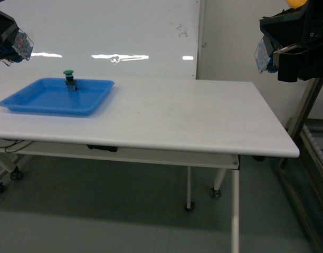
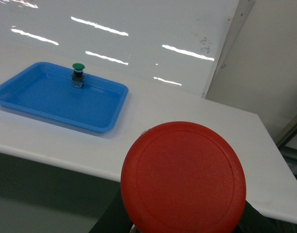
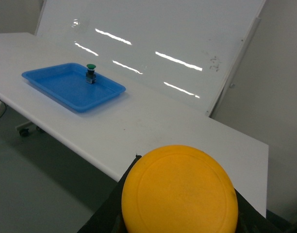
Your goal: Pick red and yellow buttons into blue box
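I am holding both arms raised and clear of the table (image 1: 203, 121), one at each upper corner of the head view, so nothing gets knocked while I look for the drop-off. The left gripper (image 1: 11, 45) is carrying the red button (image 2: 183, 177): its cap is filling the bottom of the left wrist view, sitting cap-up right under the camera. The right gripper (image 1: 267, 55) is carrying the yellow button (image 3: 180, 190) the same way. I cannot see the fingers themselves, so I am judging the grasp from where the caps sit. The green button (image 1: 69, 80) is standing upright at the far edge of the tray (image 1: 29, 100), left alone because it is not wanted. The blue box is not showing in any view, so I reckon the base must turn to find it.
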Controlling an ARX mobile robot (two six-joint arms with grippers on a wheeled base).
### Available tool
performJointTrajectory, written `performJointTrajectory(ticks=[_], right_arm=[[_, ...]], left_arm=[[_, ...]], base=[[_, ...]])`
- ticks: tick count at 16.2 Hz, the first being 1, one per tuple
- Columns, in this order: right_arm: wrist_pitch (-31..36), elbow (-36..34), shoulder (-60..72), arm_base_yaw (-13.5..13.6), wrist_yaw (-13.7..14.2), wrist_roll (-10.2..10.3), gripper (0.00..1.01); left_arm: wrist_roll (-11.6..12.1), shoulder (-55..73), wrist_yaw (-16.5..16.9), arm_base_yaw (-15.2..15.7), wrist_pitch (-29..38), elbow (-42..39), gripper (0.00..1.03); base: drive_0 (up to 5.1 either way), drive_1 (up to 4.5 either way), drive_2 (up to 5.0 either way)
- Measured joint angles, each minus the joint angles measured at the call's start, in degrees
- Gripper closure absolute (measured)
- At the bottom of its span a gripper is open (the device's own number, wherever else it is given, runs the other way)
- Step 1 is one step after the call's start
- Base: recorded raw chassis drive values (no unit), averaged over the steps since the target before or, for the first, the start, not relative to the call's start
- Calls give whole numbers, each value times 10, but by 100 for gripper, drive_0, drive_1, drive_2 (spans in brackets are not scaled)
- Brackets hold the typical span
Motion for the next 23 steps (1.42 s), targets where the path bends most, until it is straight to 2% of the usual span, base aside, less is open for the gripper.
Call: performJointTrajectory(ticks=[23], right_arm=[[-1, 0, 0, 0, 0, 0, 72]], left_arm=[[0, 0, 0, 0, -3, 0, 79]], base=[[450, -221, -221]])
